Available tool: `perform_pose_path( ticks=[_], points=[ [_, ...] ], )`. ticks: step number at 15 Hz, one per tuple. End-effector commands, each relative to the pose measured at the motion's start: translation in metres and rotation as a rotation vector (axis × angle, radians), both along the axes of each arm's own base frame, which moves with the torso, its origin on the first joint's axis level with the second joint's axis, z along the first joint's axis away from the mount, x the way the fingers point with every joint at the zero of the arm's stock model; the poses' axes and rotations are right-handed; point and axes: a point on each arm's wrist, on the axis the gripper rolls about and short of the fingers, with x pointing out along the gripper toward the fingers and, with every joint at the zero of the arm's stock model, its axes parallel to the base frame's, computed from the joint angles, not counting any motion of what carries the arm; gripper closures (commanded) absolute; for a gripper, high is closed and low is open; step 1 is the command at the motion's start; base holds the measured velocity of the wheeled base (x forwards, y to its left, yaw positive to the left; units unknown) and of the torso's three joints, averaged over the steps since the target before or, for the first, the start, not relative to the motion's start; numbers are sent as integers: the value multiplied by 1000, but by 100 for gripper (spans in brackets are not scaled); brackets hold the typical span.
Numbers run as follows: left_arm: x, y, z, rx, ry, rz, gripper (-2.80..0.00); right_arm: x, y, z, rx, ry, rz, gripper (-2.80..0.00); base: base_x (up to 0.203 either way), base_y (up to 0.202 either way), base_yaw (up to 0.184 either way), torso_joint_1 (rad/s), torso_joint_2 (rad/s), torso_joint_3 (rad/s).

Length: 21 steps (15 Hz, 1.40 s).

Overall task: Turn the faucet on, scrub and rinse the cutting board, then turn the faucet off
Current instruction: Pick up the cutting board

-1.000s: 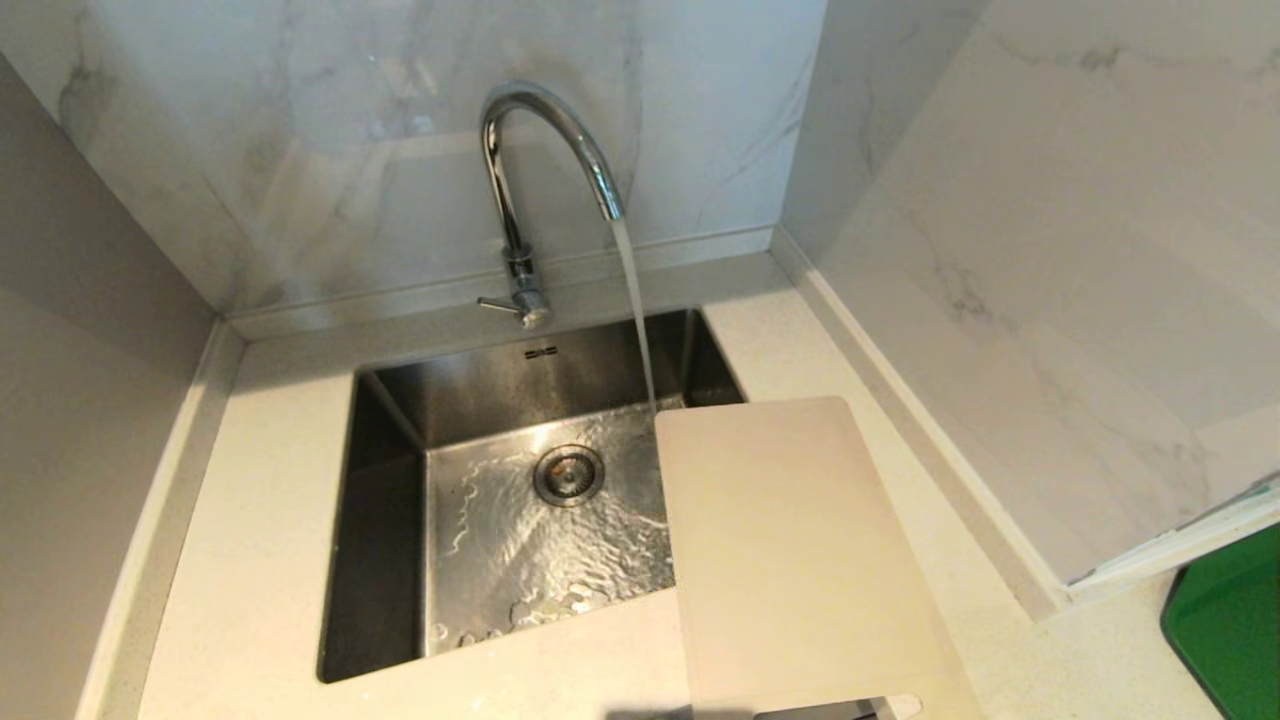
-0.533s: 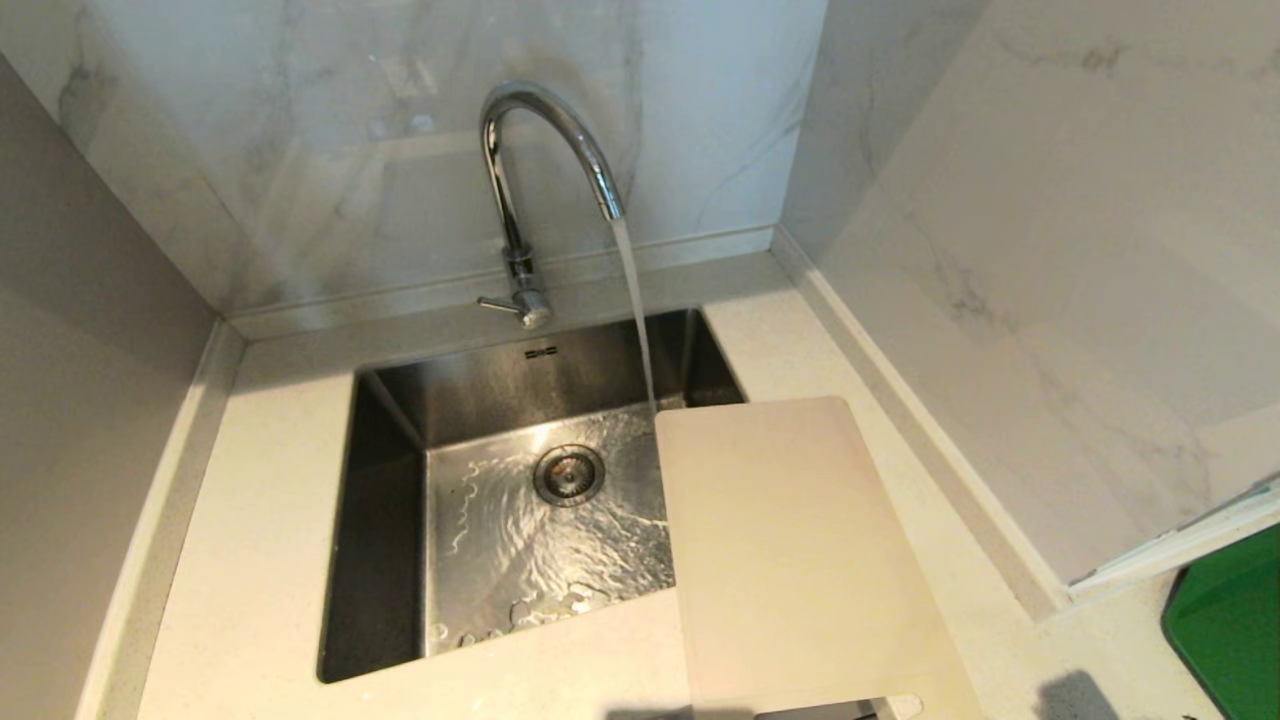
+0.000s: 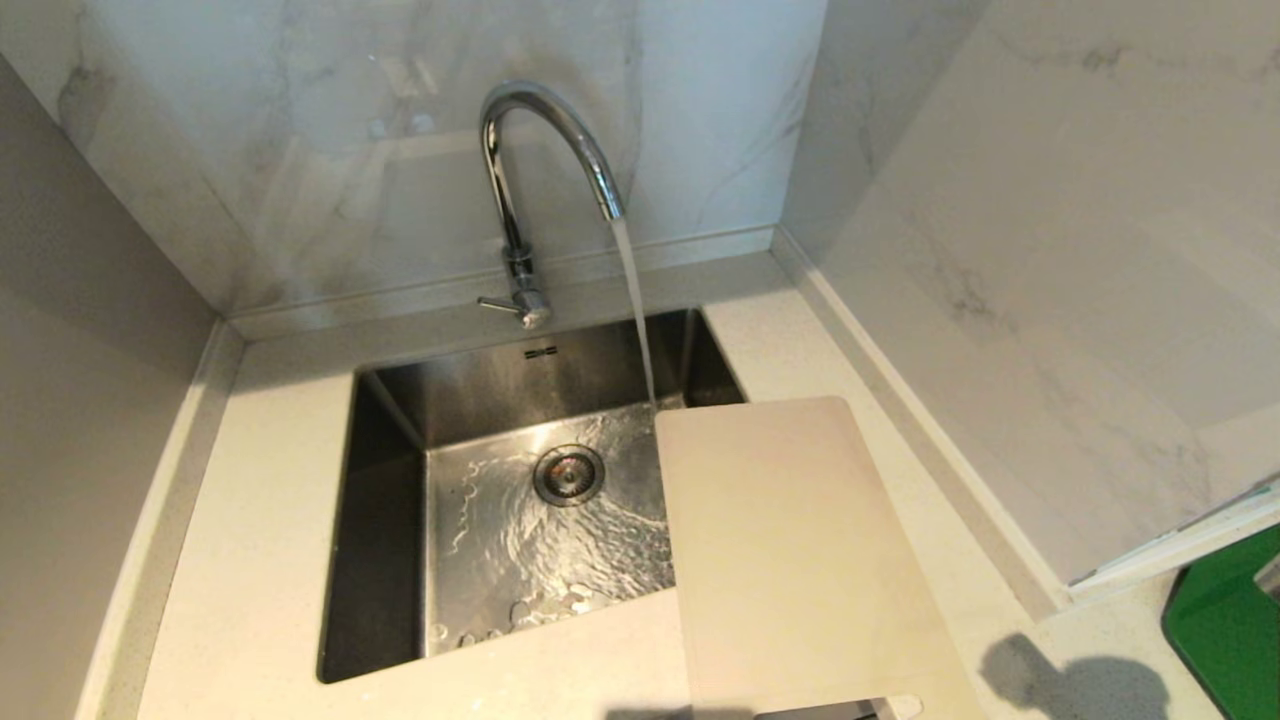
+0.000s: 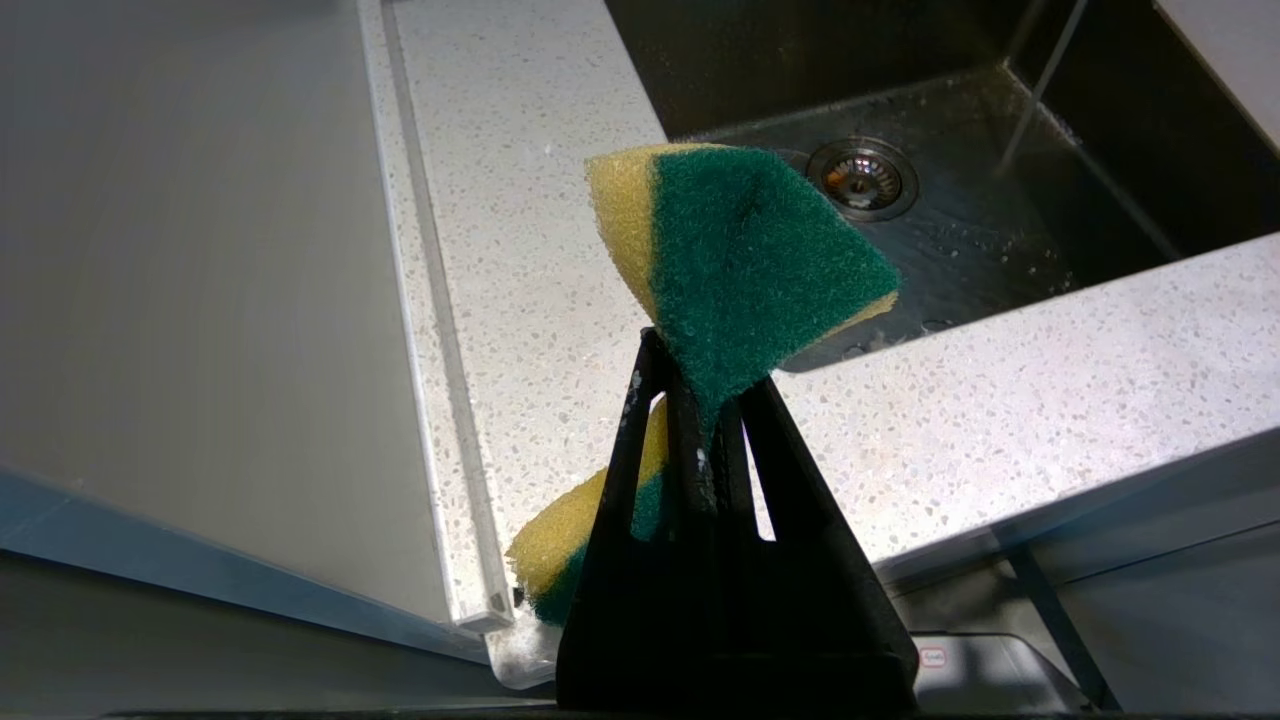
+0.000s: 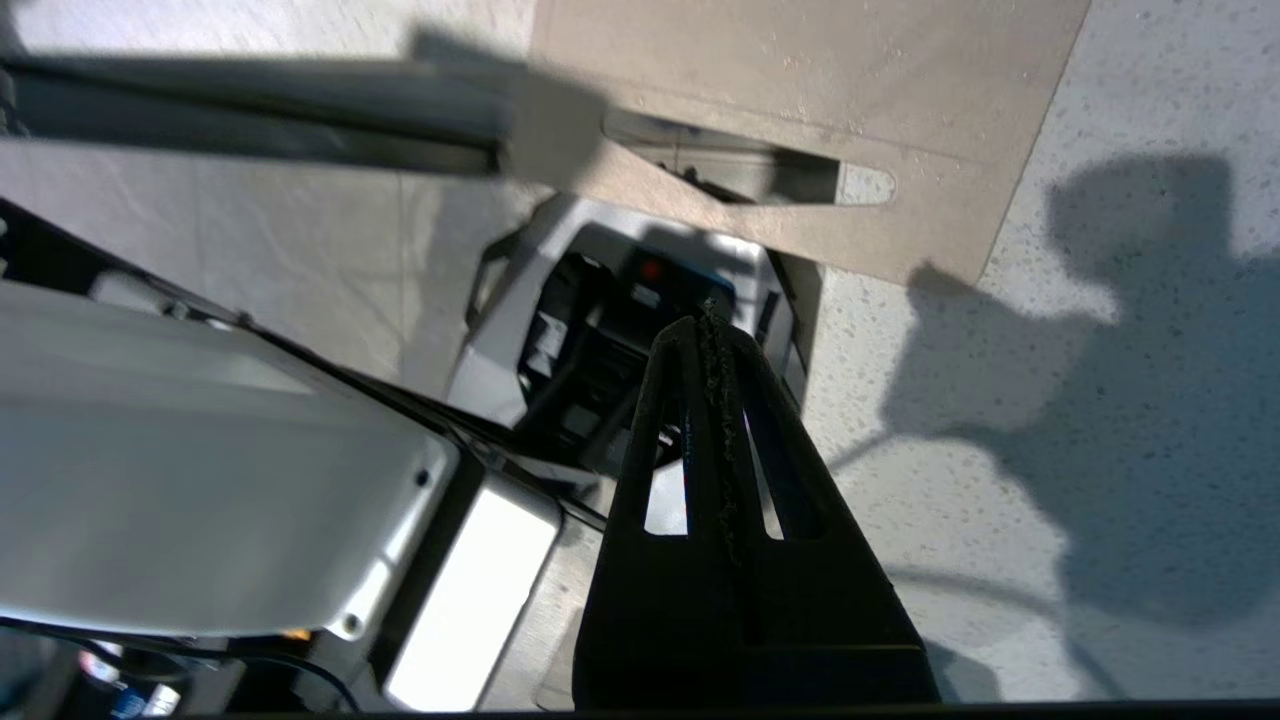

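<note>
The chrome faucet (image 3: 540, 150) stands behind the sink, and a stream of water (image 3: 636, 310) runs from its spout into the basin. The cream cutting board (image 3: 800, 560) lies on the counter at the sink's right, one corner over the basin. Its slot-handle end (image 5: 740, 170) overhangs the counter's front edge. Neither gripper shows in the head view. My left gripper (image 4: 690, 370) is shut on a green-and-yellow sponge (image 4: 740, 260), held before the counter's front left. My right gripper (image 5: 705, 325) is shut and empty, near the board's handle end by the counter's front edge.
The steel sink (image 3: 385, 520) has a wet floor and a round drain (image 3: 568, 474). Marble walls close in the counter (image 3: 250, 560) at the back and right. A green object (image 3: 1225, 640) sits at the far right. An arm's shadow (image 3: 1070, 685) falls on the counter beside the board.
A dark shadow has come in and grown on the counter at the lower right of the head view. Water keeps running; the board and faucet have not moved.
</note>
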Motion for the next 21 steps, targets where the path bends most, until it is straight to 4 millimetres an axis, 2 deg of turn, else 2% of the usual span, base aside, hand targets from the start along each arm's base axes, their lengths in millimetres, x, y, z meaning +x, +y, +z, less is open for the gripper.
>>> perform_pose_path(
  ticks=[1,6,13,17,21],
  points=[
    [0,0,0,0,1,0,0,7,1,-14,-74,47,57,0,0,0,0,0,0,0],
    [0,0,0,0,1,0,0,14,2,-22,-146,57,139,0,0,0,0,0,0,0],
    [0,0,0,0,1,-1,0,33,5,-27,-213,98,229,0,0,0,0,0,0,0],
    [0,0,0,0,1,0,0,43,16,-42,-417,160,308,0,0,0,0,0,0,0],
    [0,0,0,0,1,0,0,61,31,-54,-518,173,367,0,0,0,0,0,0,0]
  ],
)
